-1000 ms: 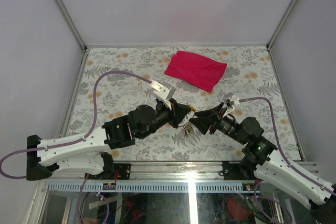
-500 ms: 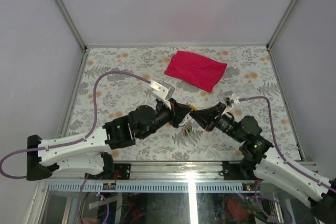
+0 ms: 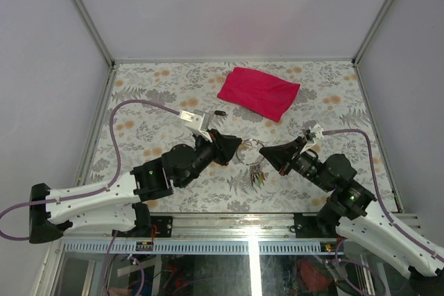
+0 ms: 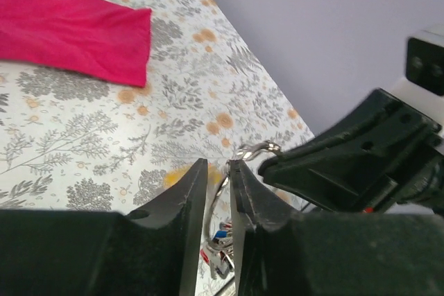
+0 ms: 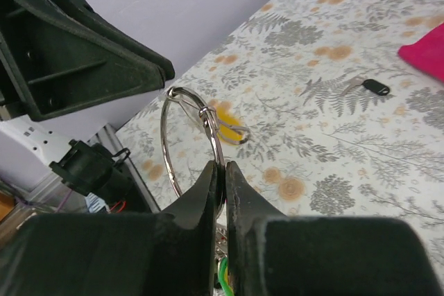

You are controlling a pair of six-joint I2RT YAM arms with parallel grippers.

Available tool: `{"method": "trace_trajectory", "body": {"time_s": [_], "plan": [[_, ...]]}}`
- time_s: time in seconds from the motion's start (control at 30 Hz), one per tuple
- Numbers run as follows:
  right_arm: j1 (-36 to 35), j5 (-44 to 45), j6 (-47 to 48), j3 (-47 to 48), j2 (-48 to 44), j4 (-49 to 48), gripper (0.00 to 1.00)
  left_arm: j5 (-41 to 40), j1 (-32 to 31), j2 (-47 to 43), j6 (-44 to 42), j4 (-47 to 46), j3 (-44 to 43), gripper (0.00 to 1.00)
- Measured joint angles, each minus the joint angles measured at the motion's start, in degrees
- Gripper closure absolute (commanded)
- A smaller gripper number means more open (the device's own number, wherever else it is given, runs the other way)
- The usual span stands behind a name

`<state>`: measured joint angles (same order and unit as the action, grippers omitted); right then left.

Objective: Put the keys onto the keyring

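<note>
The silver keyring (image 3: 250, 153) hangs in the air between my two grippers, with its bunch of coloured keys (image 3: 258, 175) dangling below. My right gripper (image 5: 222, 166) is shut on the ring's wire (image 5: 168, 133) just under its clasp. The tips of my left gripper (image 4: 216, 164) stand slightly open, and the ring (image 4: 255, 148) passes loosely through the gap. A yellow key head (image 5: 232, 123) shows behind the clasp; I cannot tell whether it hangs there or lies on the table. A small black-headed key (image 3: 220, 112) lies on the table beyond the left gripper.
The magenta cloth (image 3: 258, 92) lies at the back of the flowered table (image 3: 152, 102). The two arms meet nose to nose near the table's front middle. Metal frame posts (image 3: 83, 12) and grey walls close in the sides.
My right gripper has closed on the ring. My left gripper has loosened and drawn back to the left, uncovering the black key. The ring and its keys have shifted right.
</note>
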<state>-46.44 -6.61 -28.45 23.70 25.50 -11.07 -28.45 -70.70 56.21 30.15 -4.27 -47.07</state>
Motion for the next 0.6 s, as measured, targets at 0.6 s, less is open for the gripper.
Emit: {"method": "trace_trajectory", "body": {"time_s": [0.6], "plan": [[0.11, 2.64, 20.26, 14.62, 0.68, 17.20, 1.00, 5.64, 0.81, -6.43, -10.25, -0.98, 1.25, 0.58]]}}
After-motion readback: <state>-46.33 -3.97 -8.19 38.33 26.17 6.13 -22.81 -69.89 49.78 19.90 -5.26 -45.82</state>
